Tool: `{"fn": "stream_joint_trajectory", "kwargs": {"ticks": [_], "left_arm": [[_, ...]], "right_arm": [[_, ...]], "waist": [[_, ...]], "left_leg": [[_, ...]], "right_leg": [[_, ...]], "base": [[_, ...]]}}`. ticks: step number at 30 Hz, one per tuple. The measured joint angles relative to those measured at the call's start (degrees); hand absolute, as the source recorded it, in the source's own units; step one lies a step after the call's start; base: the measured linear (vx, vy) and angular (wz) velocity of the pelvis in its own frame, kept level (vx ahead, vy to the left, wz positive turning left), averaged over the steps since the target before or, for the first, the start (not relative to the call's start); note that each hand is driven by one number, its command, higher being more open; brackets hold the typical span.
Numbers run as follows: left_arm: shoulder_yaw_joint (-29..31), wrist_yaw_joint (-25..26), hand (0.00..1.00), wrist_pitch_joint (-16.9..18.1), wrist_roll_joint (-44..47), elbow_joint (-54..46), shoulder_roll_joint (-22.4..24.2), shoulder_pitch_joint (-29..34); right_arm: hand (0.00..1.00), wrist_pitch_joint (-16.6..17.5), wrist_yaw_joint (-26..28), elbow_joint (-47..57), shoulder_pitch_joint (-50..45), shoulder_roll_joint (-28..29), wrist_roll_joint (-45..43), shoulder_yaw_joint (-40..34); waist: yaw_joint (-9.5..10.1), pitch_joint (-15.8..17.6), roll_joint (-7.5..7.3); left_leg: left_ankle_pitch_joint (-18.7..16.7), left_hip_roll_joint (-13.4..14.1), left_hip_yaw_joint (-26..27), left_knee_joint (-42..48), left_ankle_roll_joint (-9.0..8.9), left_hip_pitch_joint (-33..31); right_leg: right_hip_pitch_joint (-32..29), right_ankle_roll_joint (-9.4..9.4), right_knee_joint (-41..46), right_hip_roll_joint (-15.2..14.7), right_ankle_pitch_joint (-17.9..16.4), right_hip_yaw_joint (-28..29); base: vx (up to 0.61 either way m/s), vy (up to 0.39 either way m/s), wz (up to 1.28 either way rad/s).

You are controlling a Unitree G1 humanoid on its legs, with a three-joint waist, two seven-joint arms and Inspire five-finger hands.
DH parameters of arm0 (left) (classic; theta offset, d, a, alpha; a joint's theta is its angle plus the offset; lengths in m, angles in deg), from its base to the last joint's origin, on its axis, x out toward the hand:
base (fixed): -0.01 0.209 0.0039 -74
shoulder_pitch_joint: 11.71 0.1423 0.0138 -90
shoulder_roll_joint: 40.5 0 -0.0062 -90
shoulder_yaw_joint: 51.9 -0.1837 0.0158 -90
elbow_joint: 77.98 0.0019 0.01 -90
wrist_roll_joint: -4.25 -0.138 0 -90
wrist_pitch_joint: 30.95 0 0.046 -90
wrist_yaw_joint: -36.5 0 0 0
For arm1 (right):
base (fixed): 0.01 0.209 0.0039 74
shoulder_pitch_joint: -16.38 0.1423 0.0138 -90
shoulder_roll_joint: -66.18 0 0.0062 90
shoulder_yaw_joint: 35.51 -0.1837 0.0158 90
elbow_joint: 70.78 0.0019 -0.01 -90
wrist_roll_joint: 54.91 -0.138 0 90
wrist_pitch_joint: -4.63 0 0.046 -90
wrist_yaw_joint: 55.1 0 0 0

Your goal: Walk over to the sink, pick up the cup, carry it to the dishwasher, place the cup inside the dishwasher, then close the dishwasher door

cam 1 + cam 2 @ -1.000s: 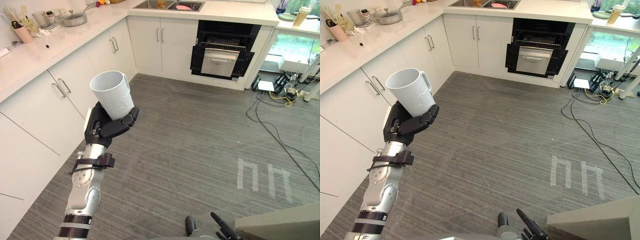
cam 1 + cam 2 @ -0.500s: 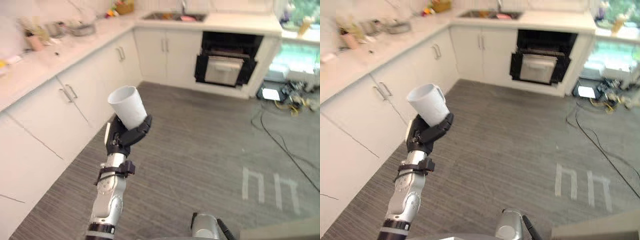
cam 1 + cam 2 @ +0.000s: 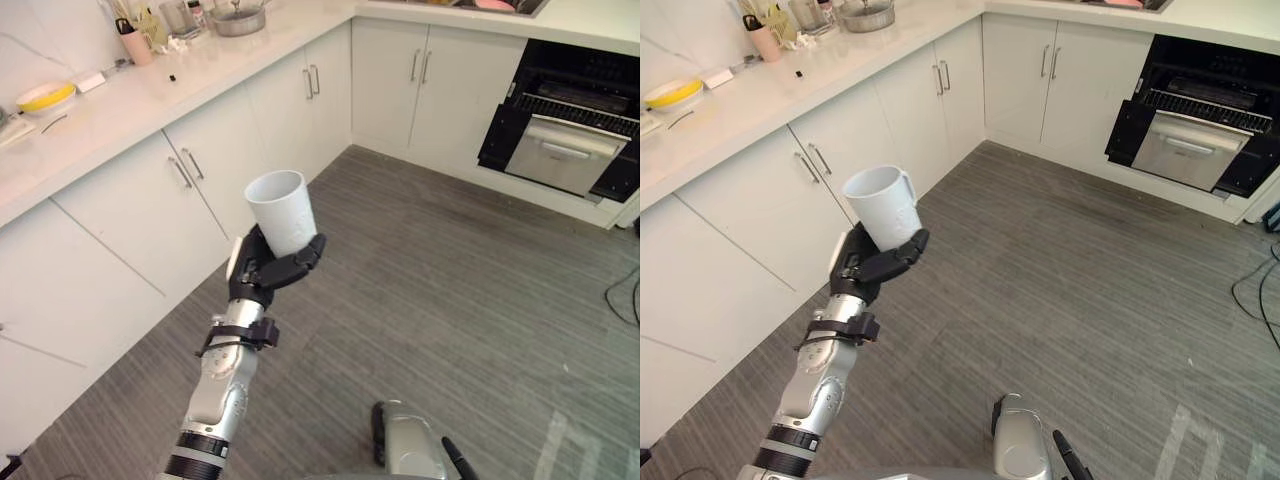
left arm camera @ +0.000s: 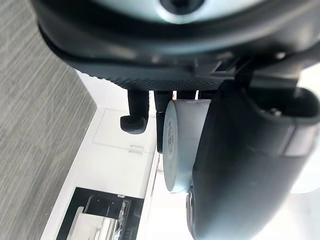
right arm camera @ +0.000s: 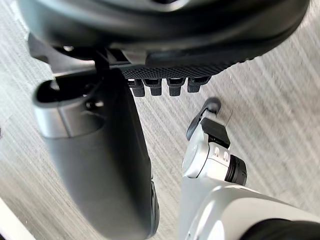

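Left hand (image 3: 265, 272) stays clenched around the lower part of the white cup (image 3: 282, 212), fingers (image 3: 902, 252) wrapped across its front, just as it was a second ago. The cup is held upright with a slight lean, its open mouth up and its handle (image 3: 908, 190) on the side toward the dishwasher. It is up in the air over the grey plank floor (image 3: 450, 300), in front of the white cabinets (image 3: 200, 170). In the left wrist view the cup's base (image 4: 180, 145) sits between the thumb (image 4: 240, 165) and the curled fingers (image 4: 135, 122). What differs from a second ago is the whole picture: the head camera has moved, so the dishwasher (image 3: 565, 130) now lies larger at the upper right edge instead of near the top middle. It is open, with its dark inside, rack and steel front showing, and it is well apart from the cup. The counter (image 3: 100, 110) now runs further down the left side, and a yellow bowl (image 3: 45, 96) has come into view on it. Beyond that are a pink holder (image 3: 135, 45) and a pan (image 3: 238, 18). Right hand (image 5: 100, 165) hangs over the floor with its fingers (image 5: 165, 85) loose and nothing in them.
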Motion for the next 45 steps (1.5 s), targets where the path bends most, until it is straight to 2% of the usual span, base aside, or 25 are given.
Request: {"fn": "stream_joint_trajectory", "kwargs": {"ticks": [1, 2, 3, 5, 8, 9, 12, 14, 15, 16, 17, 19, 20, 21, 22, 24, 27, 30, 33, 34, 35, 36, 40, 43, 45], "left_arm": [[0.0, -0.1, 0.0, 0.0, 0.1, 0.0, -0.1, 0.5], [0.1, -0.2, 0.0, -0.1, 0.1, 0.0, -0.3, 0.4], [0.7, -0.9, 0.0, -0.1, 0.2, 0.0, -0.6, 0.3], [1.7, -1.8, 0.0, -0.3, 1.5, -0.1, -1.5, 0.3], [4.2, -2.4, 0.0, -0.3, 3.7, -0.6, -3.4, 0.2], [5.0, -2.4, 0.0, -0.2, 4.4, -0.8, -3.4, 0.1], [5.1, -2.6, 0.0, 0.5, 4.6, -1.1, -3.5, 0.1], [5.3, -2.6, 0.0, 0.8, 4.6, -0.8, -3.5, 0.1], [5.3, -2.8, 0.0, 1.0, 4.5, -0.8, -3.3, 0.2], [5.3, -3.0, 0.0, 1.0, 4.5, -0.8, -3.4, 0.2], [5.2, -3.8, 0.0, 1.0, 4.3, -0.9, -3.0, 0.4], [5.7, -3.9, 0.0, 1.0, 3.4, -0.9, -3.0, 0.7], [6.8, -4.1, 0.0, 1.0, 3.3, -1.7, -3.4, 0.7], [7.2, -4.2, 0.0, 1.1, 3.2, -4.2, -3.9, 1.1], [7.9, -4.3, 0.0, 2.1, 3.3, -6.7, -4.3, 1.5], [8.7, -3.7, 0.0, 2.6, 2.8, -7.1, -4.2, 0.9], [7.6, -2.4, 0.0, 2.6, 2.3, -6.4, -3.7, 0.8], [5.0, -2.1, 0.0, 2.2, 2.2, -4.7, -3.9, 0.6], [3.7, -2.1, 0.0, 1.6, 2.2, -4.2, -4.9, 0.2], [3.7, -2.2, 0.0, 1.6, 2.2, -3.8, -5.0, 0.2], [3.7, -2.2, 0.0, 1.4, 2.2, -2.2, -4.2, 0.0], [3.1, -2.5, 0.0, 1.1, 2.2, -1.0, -4.2, -0.8], [0.1, -4.2, 0.0, 1.4, 2.2, 1.8, -4.2, -3.3], [-2.6, -4.3, 0.0, 1.4, 0.7, 1.9, -3.1, -3.1], [-2.6, -4.6, 0.0, 1.3, 0.8, 2.0, -3.2, -3.0]], "right_arm": [[1.0, 1.0, 0.4, -0.6, -0.8, 0.1, 0.2, 0.2], [1.0, 1.6, 0.7, -0.7, -0.8, 0.2, 0.2, 0.2], [1.0, 2.9, 0.8, -0.7, -1.0, 0.0, 0.1, 0.2], [1.0, 5.0, 1.2, -0.4, -0.7, -1.6, -1.4, 0.5], [1.0, 6.3, 2.1, 3.1, 1.3, -4.2, -2.4, 3.0], [1.0, 7.0, 2.3, 4.6, 2.5, -5.6, -2.3, 4.8], [1.0, 7.5, 1.7, 6.1, 5.9, -6.7, -2.2, 8.7], [1.0, 7.5, 1.1, 5.3, 7.4, -6.4, -2.2, 9.3], [1.0, 7.3, 0.8, 4.2, 8.1, -5.6, -2.2, 9.3], [1.0, 7.2, 0.6, 3.6, 8.1, -4.9, -2.2, 9.3], [1.0, 6.8, -0.1, 2.9, 7.2, -4.1, -2.1, 9.3], [1.0, 5.6, -1.5, 2.9, 5.8, -3.2, -2.1, 9.3], [1.0, 4.9, -2.2, 2.9, 5.9, -2.1, -2.2, 9.4], [1.0, 4.9, -2.6, 3.6, 4.1, -1.5, -2.1, 10.3], [1.0, 5.1, -2.4, 3.5, 3.9, -1.1, -2.0, 10.8], [1.0, 5.1, -2.3, 3.6, 3.8, -1.3, -1.7, 11.5], [1.0, 5.5, -1.8, 5.1, 3.1, -1.1, -3.5, 12.0], [1.0, 5.6, -1.4, 6.9, 1.2, -1.1, -3.7, 13.0], [1.0, 7.3, 0.2, 7.8, -1.1, -1.1, -3.3, 12.9], [1.0, 7.8, 0.6, 7.9, -1.7, -1.3, -3.3, 12.8], [1.0, 8.5, 0.8, 7.3, -1.3, -2.5, -3.3, 11.9], [1.0, 9.0, 0.7, 7.4, -0.6, -2.7, -3.4, 11.1], [1.0, 10.2, 0.5, 10.4, -1.0, -1.8, -4.7, 9.9], [1.0, 10.4, 0.7, 11.8, -0.7, -2.3, -6.2, 9.1], [1.0, 11.1, 0.7, 11.9, -0.6, -2.5, -6.2, 9.6]], "waist": [[0.18, 0.1, 0.22], [0.27, 0.3, 0.34], [0.52, 0.7, 0.4], [1.61, 1.2, -0.28], [3.07, 1.3, -0.99], [3.21, 1.2, -1.06], [5.04, 1.0, -1.09], [5.96, 0.3, -1.96], [6.04, -0.2, -3.11], [5.74, -0.4, -4.2], [4.89, -1.0, -5.29], [4.82, -1.3, -5.61], [4.86, -0.8, -5.77], [4.8, -1.9, -6.41], [4.72, -2.3, -8.18], [3.45, -2.7, -8.21], [1.62, -0.7, -5.18], [-0.09, 0.0, -4.1], [-0.06, -0.7, -5.74], [-0.12, -0.9, -5.8], [-0.32, -0.6, -3.91], [-0.48, -0.8, -2.1], [-0.5, -0.9, -2.73], [0.8, -1.1, -0.99], [1.37, -0.5, -1.49]], "left_leg": [[7.0, 3.2, -0.8, 9.4, 1.17, -4.3], [6.0, 4.5, -0.8, 14.4, 2.45, -6.5], [2.9, 5.7, 0.0, 22.7, 6.61, -10.8], [-2.5, 4.6, 3.9, 24.0, 8.03, -17.3], [-5.6, -1.0, 11.4, -0.2, 7.89, -20.8], [-3.2, -5.3, 11.3, -18.3, 5.68, -20.8], [5.0, -8.2, 6.4, -36.7, 2.68, -23.1], [13.3, -9.2, 6.0, -35.7, 5.6, -22.4], [13.7, -10.5, 5.9, -32.9, 8.64, -22.5], [11.8, -11.5, 6.2, -31.0, 9.11, -22.5], [8.7, -12.5, 6.7, -26.9, 9.75, -21.9], [4.5, -12.1, 8.1, -22.9, 9.8, -18.4], [1.3, -10.2, 9.9, -15.4, 10.72, -18.6], [1.3, -12.6, 10.4, -22.7, 8.29, -14.9], [0.2, -14.1, 12.6, -25.2, 11.01, -12.4], [-1.5, -15.2, 11.6, -28.1, 11.48, -8.6], [-2.6, -13.8, 10.6, -33.1, 10.11, -1.4], [-4.7, -11.7, 9.3, -34.9, 6.86, 4.3], [-7.9, -11.8, 9.8, -36.1, 2.53, 9.9], [-8.8, -12.0, 9.5, -36.2, 1.61, 11.3], [-9.6, -10.2, 9.6, -36.7, 1.14, 13.2], [-9.4, -9.0, 9.0, -36.4, 1.5, 13.3], [-10.1, -6.3, 8.2, -26.6, 2.95, 12.5], [-0.5, 1.7, 5.2, 6.3, 2.54, -1.4], [-3.2, 2.8, 3.7, 19.4, 3.32, -7.5]], "right_leg": [[3.9, -1.55, -2.8, 2.2, -1.1, -0.2], [5.9, -2.4, -4.1, 3.3, -1.6, -0.2], [10.2, -3.89, -6.7, 4.5, -2.3, 0.0], [16.9, -4.07, -12.1, 5.0, -2.7, 1.3], [22.0, -1.35, -17.2, 2.8, -1.8, 4.2], [23.1, 0.41, -18.2, 1.4, -0.9, 4.2], [26.5, 2.71, -20.6, 1.5, -1.2, 8.8], [28.8, 5.35, -21.8, -0.1, -2.7, 11.2], [29.1, 5.95, -20.7, -2.2, -2.9, 11.6], [29.3, 6.4, -19.5, -3.4, -2.9, 11.4], [29.3, 8.38, -15.6, -5.4, -1.7, 10.9], [28.5, 8.53, -6.8, -6.8, 3.5, 8.6], [26.7, 8.76, 0.6, -7.2, 10.8, 6.5], [22.9, 10.27, 11.2, -10.5, 15.9, 5.6], [18.1, 9.28, 22.1, -13.8, 14.7, 4.9], [10.6, 3.95, 32.8, -15.5, 10.2, 1.9], [2.1, 1.72, 28.8, -12.5, 4.1, -4.2], [-1.5, 2.24, 6.9, -10.1, 3.6, -9.9], [-2.2, 2.95, -16.0, -10.0, 12.4, -13.9], [-1.9, 2.12, -15.9, -10.1, 18.5, -13.2], [-1.9, 0.45, -12.6, -9.2, 19.9, -13.4], [-2.2, 0.21, -9.7, -8.4, 16.1, -13.4], [-3.0, -0.13, 2.6, -9.0, 4.2, -13.3], [0.9, -0.83, 0.4, -3.5, 0.2, -11.9], [5.8, -1.64, -3.1, -0.1, -0.4, -10.5]], "base": [[0.32, -0.165, -0.17], [0.5, -0.218, -0.2], [0.39, -0.149, -0.21], [0.52, -0.138, -0.38], [0.39, -0.021, -0.54], [0.38, 0.028, -0.4], [0.66, 0.143, -0.77], [0.62, 0.204, -0.82], [0.38, 0.125, -0.34], [0.8, 0.214, -0.12], [0.54, 0.109, -0.01], [0.67, 0.123, -0.31], [0.53, 0.194, -0.57], [0.32, 0.234, -0.62], [0.16, 0.184, -0.44], [0.25, 0.018, -0.14], [0.32, -0.034, 0.11], [0.39, -0.167, 0.24], [0.46, -0.246, 0.04], [0.61, -0.302, -0.04], [0.6, -0.31, -0.07], [0.61, -0.364, -0.07], [0.38, -0.33, -0.02], [0.29, -0.274, -0.47], [0.3, -0.155, -0.68]]}}
